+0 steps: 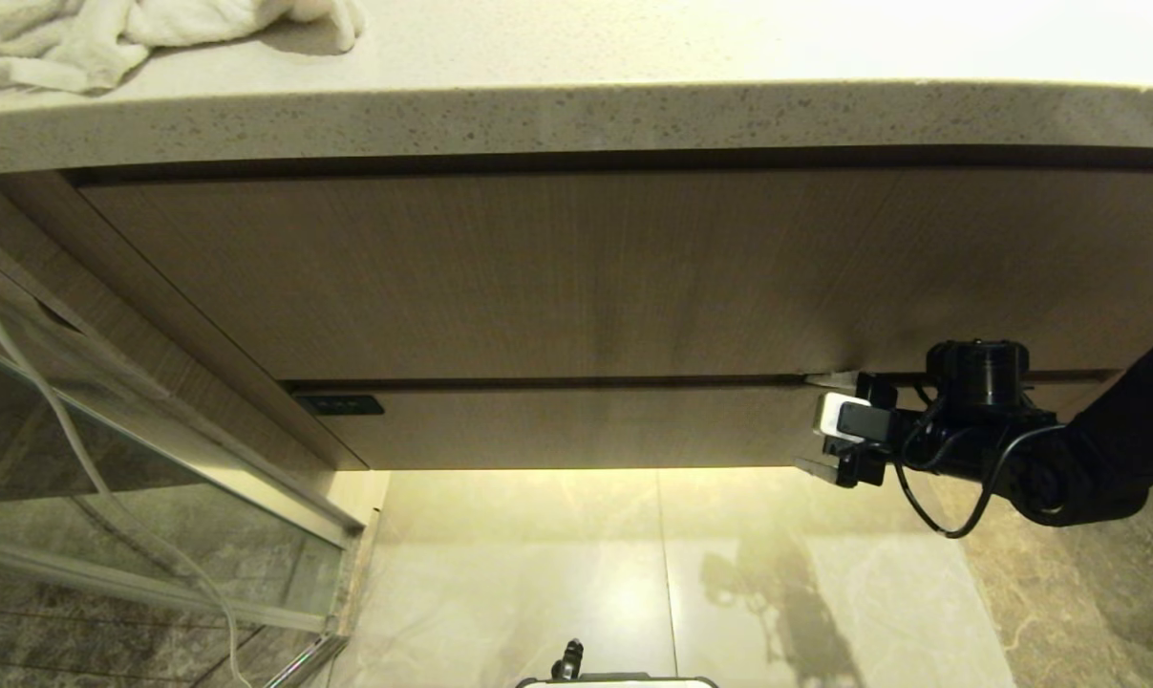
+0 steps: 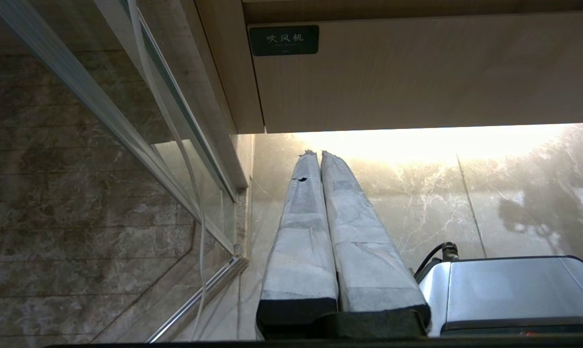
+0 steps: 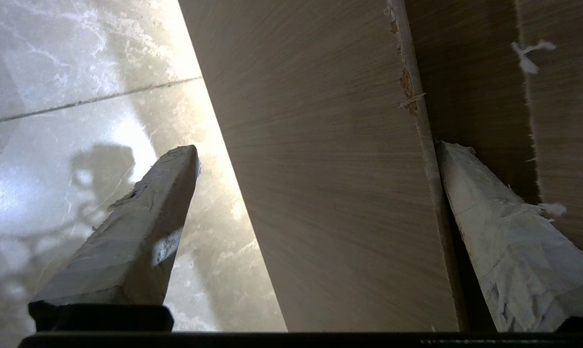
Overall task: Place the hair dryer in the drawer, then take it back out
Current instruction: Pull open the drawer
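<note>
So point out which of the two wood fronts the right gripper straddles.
The shallow lower drawer, with the dark label. The open right gripper brackets its top and bottom edges; the taller panel sits above.

One piece of writing can be read. A small dark label (image 2: 284, 40) sits on the flat wooden front of the drawer (image 2: 426, 72), at the front's corner toward eleven o'clock in the left wrist view. It carries three pale Chinese characters, 吹风机. A finer line of print runs just beneath them, too small to make out. In the head view the same label (image 1: 339, 405) shows as a dark strip at the drawer front's ten o'clock corner, its characters unreadable there. No other text, brand, number or sign shows.
</note>
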